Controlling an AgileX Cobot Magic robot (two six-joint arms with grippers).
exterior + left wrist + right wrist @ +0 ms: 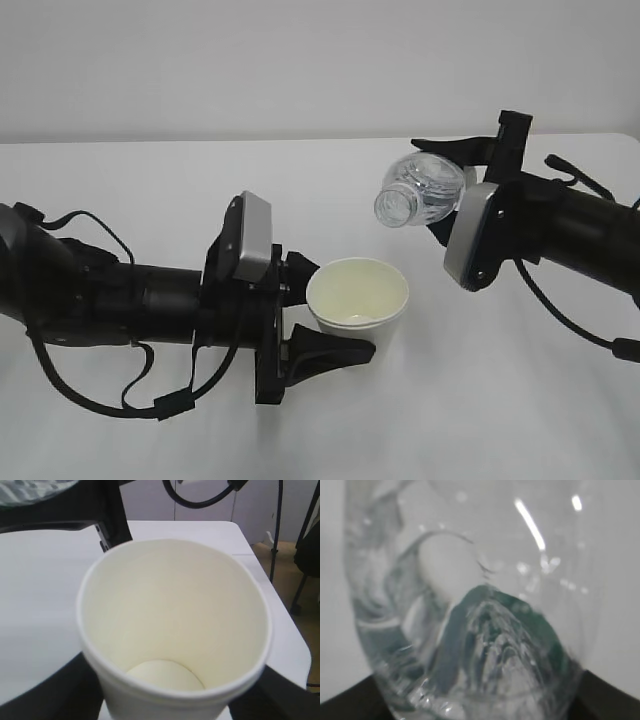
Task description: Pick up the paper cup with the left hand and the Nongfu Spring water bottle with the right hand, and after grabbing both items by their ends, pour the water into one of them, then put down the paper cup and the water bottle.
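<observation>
The left hand [318, 322] grips the paper cup [357, 295], while the right hand [448, 192] clamps the tilted Nongfu Spring water bottle [422, 190].

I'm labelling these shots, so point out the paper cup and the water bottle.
paper cup [357, 292], exterior view, on its cream inside wall.
water bottle [425, 190], exterior view, on its clear shoulder behind the neck.

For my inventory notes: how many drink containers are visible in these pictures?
2. The paper cup is held in the left gripper at centre. The water bottle is held tilted in the right gripper, above and right of the cup. No others show.
</observation>
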